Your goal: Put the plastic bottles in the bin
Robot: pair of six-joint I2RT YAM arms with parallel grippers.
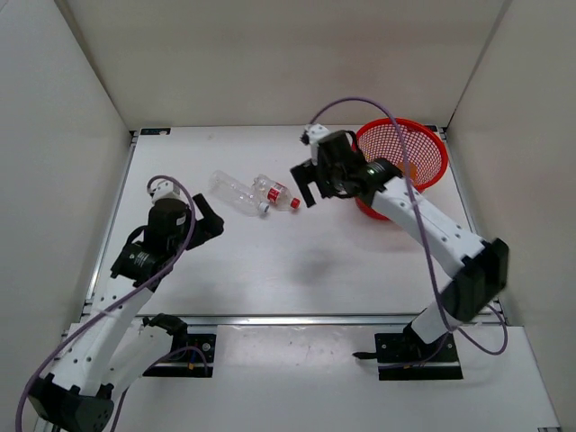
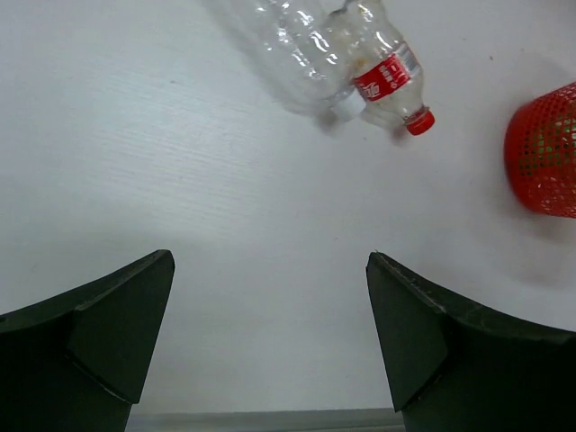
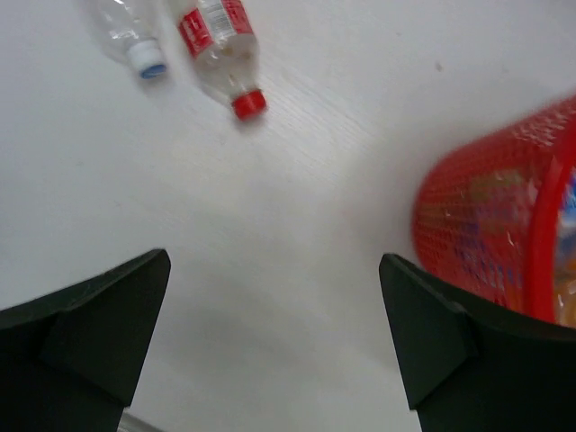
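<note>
White desk [image 1: 297, 265] fills my top view. Furthest left, my left pincer [image 1: 212, 222] hangs over it with the jaws spread wide and nothing between them. Ahead of that pincer and off to its right, the clear bottle [image 1: 236, 193] lies on its side. Just beside it lies the red-cap bottle [image 1: 276, 193], also on its side, with its cap turned away from the left pincer and toward the right one. I cannot tell whether the two bottles touch.

My right pincer [image 1: 304, 186] hovers near that red cap, jaws wide and empty. In its wrist view both bottles sit ahead and to its left. The bin [image 1: 439, 155] stands upright on the desk just to the right of the right pincer. Blurred orange and blue show through its mesh, and I cannot make out what they are.
</note>
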